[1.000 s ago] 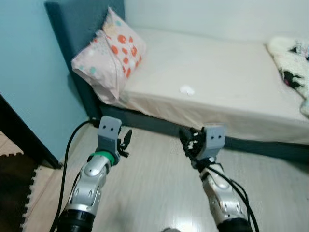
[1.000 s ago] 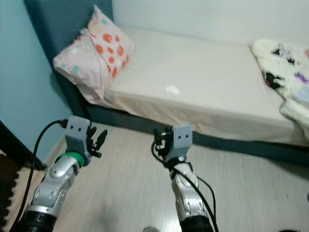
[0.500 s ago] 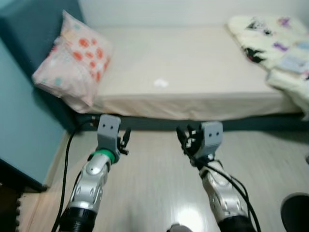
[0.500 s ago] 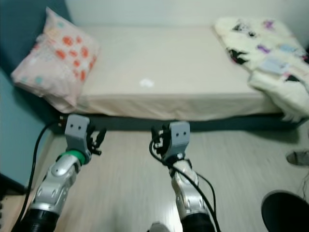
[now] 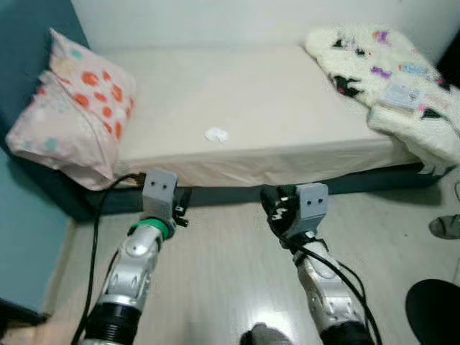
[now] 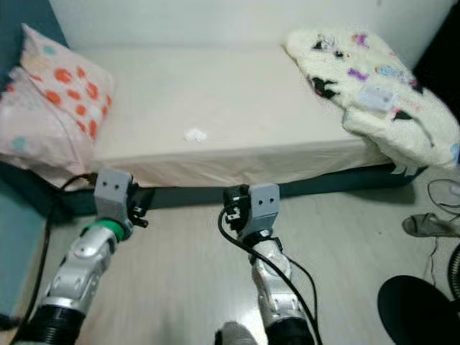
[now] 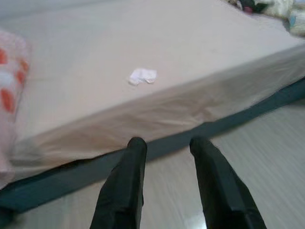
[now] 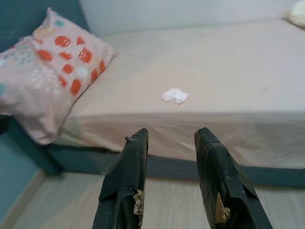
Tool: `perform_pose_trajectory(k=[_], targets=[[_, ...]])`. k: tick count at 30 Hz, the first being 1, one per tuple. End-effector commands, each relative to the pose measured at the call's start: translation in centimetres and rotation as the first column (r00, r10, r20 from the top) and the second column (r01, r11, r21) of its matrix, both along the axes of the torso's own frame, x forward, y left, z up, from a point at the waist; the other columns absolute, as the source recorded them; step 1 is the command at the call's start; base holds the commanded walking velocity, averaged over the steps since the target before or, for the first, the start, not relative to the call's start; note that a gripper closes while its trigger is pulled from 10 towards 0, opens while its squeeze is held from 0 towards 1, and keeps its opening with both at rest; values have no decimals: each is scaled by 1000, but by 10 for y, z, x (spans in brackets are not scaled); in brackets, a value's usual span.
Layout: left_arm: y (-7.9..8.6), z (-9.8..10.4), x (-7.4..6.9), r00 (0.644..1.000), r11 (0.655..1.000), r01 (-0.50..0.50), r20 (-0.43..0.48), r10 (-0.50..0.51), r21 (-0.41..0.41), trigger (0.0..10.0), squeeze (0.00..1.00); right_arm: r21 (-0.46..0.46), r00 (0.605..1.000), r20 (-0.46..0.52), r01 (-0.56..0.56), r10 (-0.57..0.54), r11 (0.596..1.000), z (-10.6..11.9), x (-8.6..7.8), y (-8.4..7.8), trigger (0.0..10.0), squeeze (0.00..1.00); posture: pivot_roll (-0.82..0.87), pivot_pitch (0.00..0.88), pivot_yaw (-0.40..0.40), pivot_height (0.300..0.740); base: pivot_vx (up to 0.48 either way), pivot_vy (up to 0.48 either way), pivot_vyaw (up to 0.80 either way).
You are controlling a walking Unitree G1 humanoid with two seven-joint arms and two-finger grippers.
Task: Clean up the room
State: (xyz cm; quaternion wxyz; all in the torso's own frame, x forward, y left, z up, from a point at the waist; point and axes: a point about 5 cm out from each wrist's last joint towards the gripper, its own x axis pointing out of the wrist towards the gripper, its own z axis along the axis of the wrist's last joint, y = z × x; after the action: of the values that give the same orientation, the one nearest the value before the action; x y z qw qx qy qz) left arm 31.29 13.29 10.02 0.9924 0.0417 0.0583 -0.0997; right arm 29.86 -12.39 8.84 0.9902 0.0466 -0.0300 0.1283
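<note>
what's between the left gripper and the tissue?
Left wrist view: from the open left gripper, a strip of floor, the dark bed base, then the sheet's draped edge up to the tissue. No objects between.

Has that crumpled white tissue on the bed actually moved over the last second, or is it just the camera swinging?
No. The crumpled tissue keeps its spot on the bed, near the front edge and toward the pillow; the camera turned.

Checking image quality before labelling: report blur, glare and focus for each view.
Left eye view: glare patch on the pale wood floor, soft edges. Right eye view: the fluffy white patterned blanket is fairly clear. Left wrist view: slightly blurred around the crumpled white tissue. Right wrist view: the sharpest.
</note>
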Motion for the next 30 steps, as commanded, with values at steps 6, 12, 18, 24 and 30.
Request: perform_pose_trajectory(k=[6, 12, 18, 24, 30], targets=[[-2, -1, 0, 1000, 1000, 13, 5, -13, 16, 10000, 0, 3, 1000, -5, 24, -24, 1000, -1, 1, -3, 10000, 0, -125, 0, 94, 740, 480, 0, 0], [-3, -1, 1, 1000, 1000, 13, 7, -13, 13, 10000, 0, 5, 1000, -4, 26, -26, 1000, -1, 1, -4, 10000, 0, -125, 0, 93, 740, 480, 0, 0], [-4, -1, 1, 1000, 1000, 15, 7, -15, 11, 10000, 0, 10, 999, -16, 32, -32, 999, -2, 2, -5, 10000, 0, -129, 0, 94, 740, 480, 0, -651], [-5, 0, 2, 1000, 1000, 21, 9, -21, 11, 10000, 0, 10, 999, -13, 43, -43, 999, -2, 2, -6, 10000, 0, -133, 0, 96, 740, 480, 0, -767], [-5, -1, 2, 1000, 1000, 21, 9, -21, 11, 10000, 0, 4, 999, -11, 52, -52, 999, -1, 2, -7, 10000, 0, -135, 0, 97, 740, 480, 0, -165]])
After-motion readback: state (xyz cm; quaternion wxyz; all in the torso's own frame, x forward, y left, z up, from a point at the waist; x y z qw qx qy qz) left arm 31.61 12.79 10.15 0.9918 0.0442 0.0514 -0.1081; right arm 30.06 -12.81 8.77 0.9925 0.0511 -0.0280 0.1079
